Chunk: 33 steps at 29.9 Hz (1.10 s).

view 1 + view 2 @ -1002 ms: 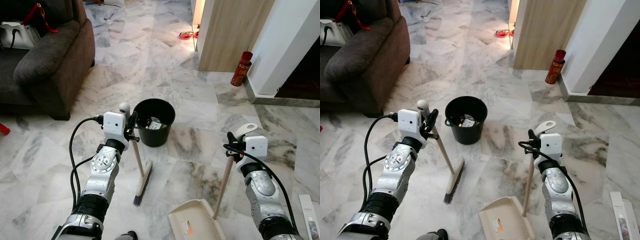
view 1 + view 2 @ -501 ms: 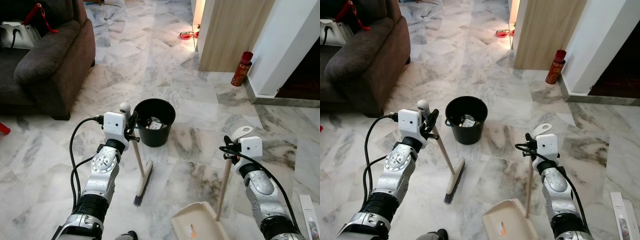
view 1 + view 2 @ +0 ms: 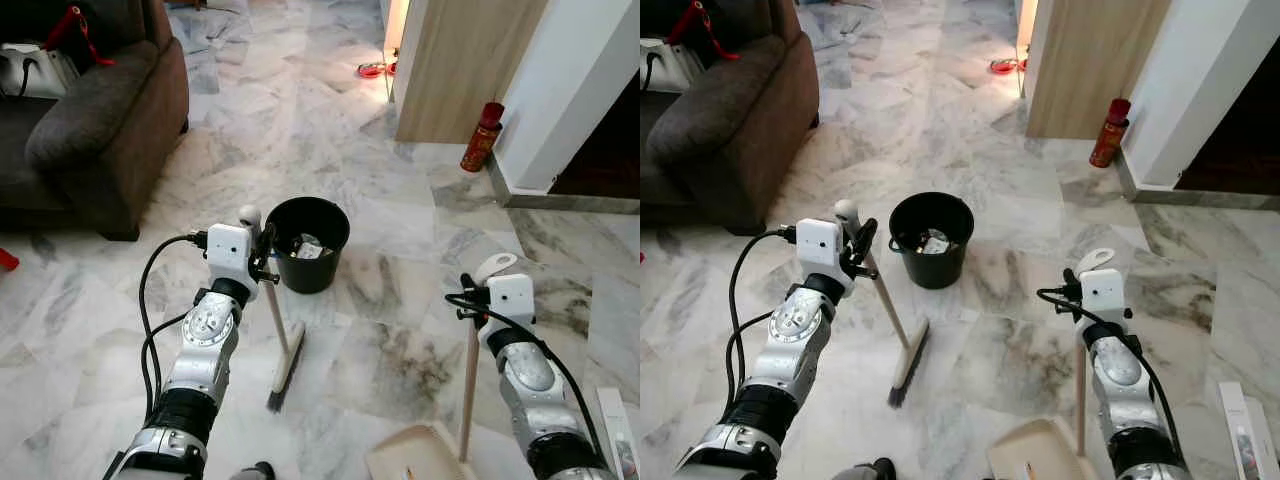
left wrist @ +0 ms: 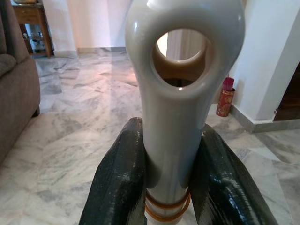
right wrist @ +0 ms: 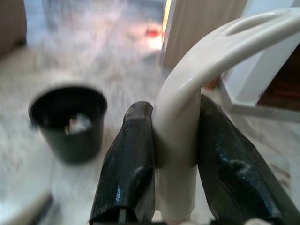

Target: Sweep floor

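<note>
Two grippers each squeeze a handle: the left gripper [image 3: 262, 252] holds the broom [image 3: 282, 352] beside the black bucket [image 3: 306, 243], the right gripper [image 3: 1074, 293] holds the dustpan [image 3: 1040, 453].

No legible text or labels anywhere.

A home's living room: grey marble floor [image 3: 300, 120], dark brown sofa [image 3: 95, 130], wooden door panel [image 3: 465, 65].
</note>
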Tool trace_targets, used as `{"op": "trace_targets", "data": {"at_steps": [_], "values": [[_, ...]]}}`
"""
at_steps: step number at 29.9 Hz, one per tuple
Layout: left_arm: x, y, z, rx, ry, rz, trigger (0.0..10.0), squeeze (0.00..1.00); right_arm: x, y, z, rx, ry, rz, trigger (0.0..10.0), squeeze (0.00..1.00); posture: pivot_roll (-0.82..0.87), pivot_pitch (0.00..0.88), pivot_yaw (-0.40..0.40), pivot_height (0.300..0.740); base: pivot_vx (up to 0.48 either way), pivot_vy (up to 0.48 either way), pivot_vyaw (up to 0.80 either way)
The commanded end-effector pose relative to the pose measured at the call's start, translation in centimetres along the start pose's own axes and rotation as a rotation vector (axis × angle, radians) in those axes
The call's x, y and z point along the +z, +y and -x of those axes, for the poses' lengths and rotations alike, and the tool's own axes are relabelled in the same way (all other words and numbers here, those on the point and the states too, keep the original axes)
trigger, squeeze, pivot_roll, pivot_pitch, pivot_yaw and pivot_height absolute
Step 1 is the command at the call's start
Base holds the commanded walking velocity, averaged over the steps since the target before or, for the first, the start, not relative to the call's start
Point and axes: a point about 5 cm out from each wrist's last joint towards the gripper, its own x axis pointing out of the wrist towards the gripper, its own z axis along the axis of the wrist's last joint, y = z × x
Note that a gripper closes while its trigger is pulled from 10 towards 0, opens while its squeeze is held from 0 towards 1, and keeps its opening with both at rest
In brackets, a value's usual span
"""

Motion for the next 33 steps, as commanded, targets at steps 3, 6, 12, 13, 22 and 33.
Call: {"op": "trace_targets", "data": {"at_steps": [3, 6, 12, 13, 22, 33], "values": [[1.7, -0.7, -0.6, -0.017, -0.080, -0.041, 10.0, 0.00, 3.5, 0.0, -0.3, -0.105, -0.227, -0.136, 10.0, 0.00, 0.08, 0.133, -0.021, 0.740, 0.000, 0.000, 0.00], [1.8, -1.0, -0.7, -0.030, -0.089, -0.047, 10.0, 0.00, 4.2, 0.2, -0.3, -0.150, -0.275, -0.181, 10.0, 0.00, 0.08, 0.131, -0.022, 0.740, 0.000, 0.000, 0.00], [1.9, -1.0, -0.6, -0.026, -0.093, -0.049, 10.0, 0.00, 4.5, 1.2, 0.0, -0.148, -0.306, -0.219, 10.0, 0.00, 0.08, 0.128, -0.025, 0.740, 0.000, 0.000, 0.00], [1.9, -1.0, -0.6, -0.026, -0.093, -0.049, 10.0, 0.00, 4.5, 1.2, 0.0, -0.148, -0.306, -0.219, 10.0, 0.00, 0.08, 0.128, -0.025, 0.740, 0.000, 0.000, 0.00], [1.5, -1.1, -0.4, -0.023, -0.082, -0.048, 10.0, 0.00, 4.0, 2.1, 1.0, -0.146, -0.289, -0.221, 10.0, 0.00, 0.07, 0.116, -0.020, 0.740, 0.000, 0.000, 0.00], [1.4, -1.1, -0.3, -0.030, -0.074, -0.047, 10.0, 0.00, 3.6, 1.9, 1.0, -0.142, -0.262, -0.225, 10.0, 0.00, 0.07, 0.096, -0.018, 0.740, 0.000, 0.000, 0.00]]}}
